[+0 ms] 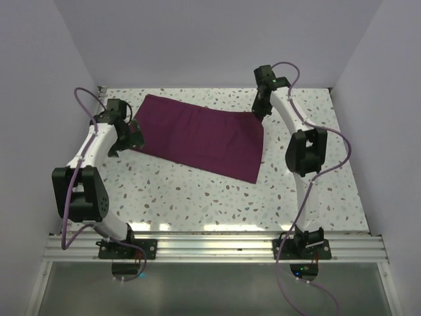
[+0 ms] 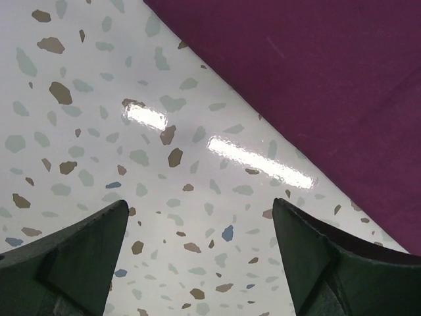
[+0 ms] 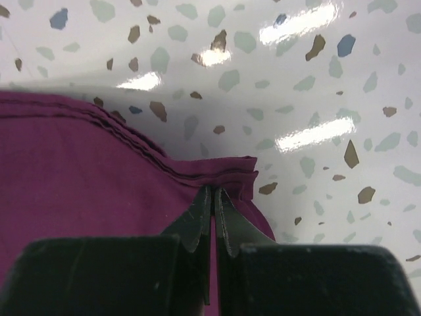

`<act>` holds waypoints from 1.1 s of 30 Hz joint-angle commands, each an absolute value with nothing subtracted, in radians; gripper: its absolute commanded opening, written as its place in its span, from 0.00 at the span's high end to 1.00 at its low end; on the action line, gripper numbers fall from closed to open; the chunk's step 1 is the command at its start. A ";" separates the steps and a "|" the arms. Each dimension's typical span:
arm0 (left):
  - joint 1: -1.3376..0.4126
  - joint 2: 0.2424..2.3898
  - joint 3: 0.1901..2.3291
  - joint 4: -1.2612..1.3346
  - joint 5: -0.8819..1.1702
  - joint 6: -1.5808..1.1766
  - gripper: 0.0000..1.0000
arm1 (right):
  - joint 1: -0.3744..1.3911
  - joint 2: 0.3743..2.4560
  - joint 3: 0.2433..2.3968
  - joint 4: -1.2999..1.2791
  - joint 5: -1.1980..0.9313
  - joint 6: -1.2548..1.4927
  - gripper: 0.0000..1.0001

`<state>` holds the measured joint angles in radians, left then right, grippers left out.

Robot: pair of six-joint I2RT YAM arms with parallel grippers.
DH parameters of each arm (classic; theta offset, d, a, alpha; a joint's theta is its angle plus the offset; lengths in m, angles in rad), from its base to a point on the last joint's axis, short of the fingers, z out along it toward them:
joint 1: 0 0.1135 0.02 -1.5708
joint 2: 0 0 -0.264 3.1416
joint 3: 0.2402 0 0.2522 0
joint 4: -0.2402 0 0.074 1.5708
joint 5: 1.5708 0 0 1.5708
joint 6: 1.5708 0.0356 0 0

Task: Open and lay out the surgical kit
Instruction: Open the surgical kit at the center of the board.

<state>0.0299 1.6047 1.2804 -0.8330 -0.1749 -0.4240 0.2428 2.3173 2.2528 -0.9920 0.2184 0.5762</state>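
The surgical kit point(image 1: 197, 135) is a dark purple-maroon cloth wrap, folded flat and lying slantwise across the back of the speckled table. Its folded layers show at the far right corner point(image 3: 223, 168). My right gripper point(image 1: 261, 110) is above the table at that corner. In the right wrist view its fingertips point(image 3: 212, 191) are pinched shut on the cloth's edge. My left gripper point(image 1: 131, 135) hovers at the cloth's left end. Its fingers point(image 2: 199, 204) stand wide open over bare table, with the cloth's edge point(image 2: 316, 99) just beyond them. Nothing inside the wrap shows.
White walls close the table point(image 1: 197, 191) on the left, back and right. An aluminium rail point(image 1: 210, 247) with both arm bases runs along the near edge. The right arm's elbow point(image 1: 306, 151) hangs over the table to the right of the cloth.
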 commanded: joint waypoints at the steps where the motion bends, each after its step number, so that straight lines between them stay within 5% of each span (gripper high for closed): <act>1: 0.025 1.552 1.261 -0.821 -0.147 -0.407 0.06 | 0.259 2.324 2.293 -1.121 0.248 0.575 1.00; 12: 0.023 1.476 1.174 -0.805 -0.141 -0.403 0.05 | 0.344 2.298 2.148 -1.146 0.247 0.581 1.00; 25: 0.025 1.500 1.167 -0.772 -0.120 -0.419 0.06 | 0.652 2.065 1.862 -1.000 0.003 0.572 1.00; 26: 0.023 1.503 1.169 -0.770 -0.117 -0.420 0.06 | 0.658 2.066 1.836 -0.988 -0.029 0.569 0.85; 27: 0.025 1.509 1.170 -0.769 -0.117 -0.420 0.06 | 0.666 2.068 1.824 -0.982 -0.055 0.555 0.41; 28: 0.023 1.512 1.175 -0.769 -0.115 -0.420 0.06 | 0.669 2.069 1.818 -0.986 -0.045 0.549 0.23; 30: 0.021 1.516 1.180 -0.769 -0.117 -0.420 0.06 | 0.670 2.069 1.806 -1.002 -0.002 0.531 0.02; 33: 0.023 1.517 1.181 -0.769 -0.121 -0.419 0.06 | 0.669 2.083 1.833 -1.020 0.049 0.493 0.02</act>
